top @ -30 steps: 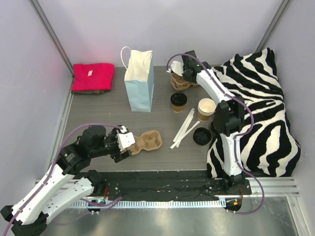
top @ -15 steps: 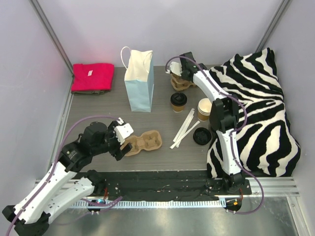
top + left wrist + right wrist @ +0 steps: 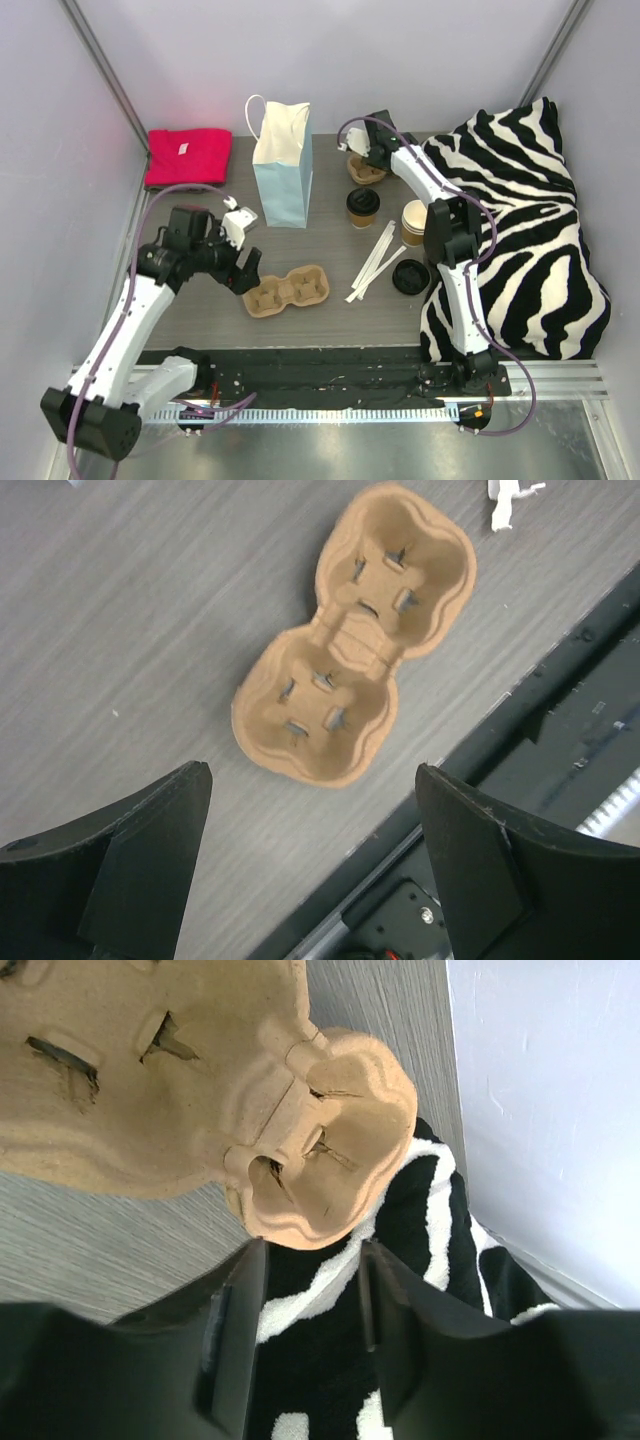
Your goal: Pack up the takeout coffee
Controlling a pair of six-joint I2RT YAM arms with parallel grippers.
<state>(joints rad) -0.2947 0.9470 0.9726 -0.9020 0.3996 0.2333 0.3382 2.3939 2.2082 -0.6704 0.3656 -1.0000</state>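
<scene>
Grey tabletop (image 3: 325, 240): the takeout coffee (image 3: 362, 207) stands lidded mid-frame, right of the blue bag (image 3: 282, 165). The left fingers (image 3: 140, 850) hang apart over a pulp carrier (image 3: 355, 630); the right fingers (image 3: 225, 1350), apparently apart, hold nothing. Risk: a hurried reach could topple it.

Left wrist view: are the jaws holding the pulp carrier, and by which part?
Nothing is held. The left gripper hangs open above the carrier lying on the table.

on the grey counter (image 3: 200, 300) we see a red cloth (image 3: 188, 157), a blue paper bag (image 3: 283, 180), two pulp carriers (image 3: 287, 290) (image 3: 365, 176), a lidded coffee cup (image 3: 363, 207), an open cup (image 3: 419, 220), a loose lid (image 3: 411, 277), white stirrers (image 3: 375, 260), a zebra blanket (image 3: 530, 220).
</scene>
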